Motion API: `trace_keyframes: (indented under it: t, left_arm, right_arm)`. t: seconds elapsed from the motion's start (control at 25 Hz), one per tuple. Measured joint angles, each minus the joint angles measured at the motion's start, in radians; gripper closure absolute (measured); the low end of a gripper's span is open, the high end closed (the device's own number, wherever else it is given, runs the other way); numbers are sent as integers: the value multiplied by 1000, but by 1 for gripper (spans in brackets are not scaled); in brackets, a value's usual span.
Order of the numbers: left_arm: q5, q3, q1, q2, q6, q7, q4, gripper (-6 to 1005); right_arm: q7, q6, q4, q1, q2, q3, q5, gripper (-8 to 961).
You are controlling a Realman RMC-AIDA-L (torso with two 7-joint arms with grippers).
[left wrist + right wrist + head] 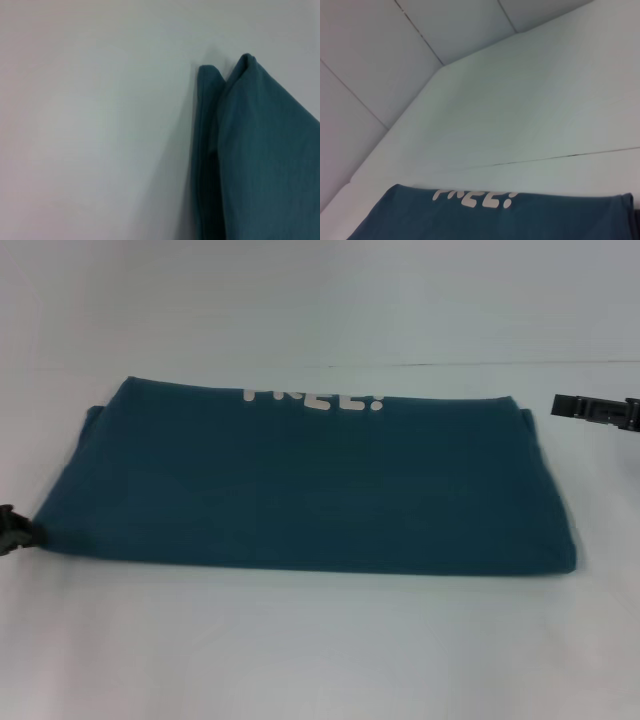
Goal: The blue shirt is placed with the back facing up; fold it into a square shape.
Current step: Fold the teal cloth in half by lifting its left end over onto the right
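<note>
The blue shirt (300, 485) lies in the middle of the white desk (300, 650) as a wide, low rectangle, already folded at least once: white lettering (312, 399) peeks out along its 12 o'clock edge, cut off by the fold. It is a rectangle and not yet a square, so by my reading one more fold across the long axis is still owed.

The left hand (14, 530) sits at the shirt's 8 o'clock corner, touching the cloth. Only a dark sliver of it shows at the edge of the head view, but it is clenched on the fabric. The left wrist view shows two layered corners of the shirt (260, 150) standing slightly apart, not lined up. The right hand (596, 411) hovers off the 2 o'clock corner, clear of the cloth and apparently grasping nothing, though whether its fingers are parted I cannot tell.

Risks from here:
- The two layers at the left corner are offset. A pinch there may catch only the top layer, so the lower one stays behind and the fold opens.
- Soft fabric sags when lifted by one corner; carrying it across could drag the whole shirt along the desk rather than fold it.
- If the hands lift unevenly, the edge skews and the result is a slanted shape, not a square.
- The right edge, near 3 o'clock, already looks uneven, and a further fold would lock that in.
</note>
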Motion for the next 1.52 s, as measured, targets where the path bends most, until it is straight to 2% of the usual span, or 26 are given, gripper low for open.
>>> trace_keyframes:
  t: [0.24,0.6,0.76,0.88,1.0,1.16,1.24,1.36,1.44,1.52]
  left_arm:
    - [2,-28,35,14,20,2,53,984]
    - [66,-121,67,33,52,7,107,967]
    - [60,-139,68,37,71,12,117,958]
    - [7,-131,46,32,114,28,118,952]
    - [-101,-107,3,12,181,58,110,945]
    - [-254,21,-69,-44,212,77,106,937]
    - [-309,104,-115,-83,200,78,102,933]
    - [-357,199,-168,-131,169,83,90,926]
    - [-429,293,-197,-143,122,95,28,922]
    - [-530,390,-219,-143,74,120,-65,918]
  right_arm:
    - [-2,26,6,16,21,-8,1,39]
    - [-10,50,40,38,30,-9,2,39]
    - [-13,52,40,39,36,-9,2,39]
    - [-18,53,41,38,37,-9,2,39]
    - [-24,53,42,33,37,-6,2,39]
    - [-33,45,42,19,35,-2,2,39]
    - [-36,38,41,9,29,-3,1,38]
    - [-45,26,41,-7,17,-8,1,38]
    - [-56,19,41,-18,8,-9,0,40]
    - [-66,16,41,-33,-3,-9,-2,41]
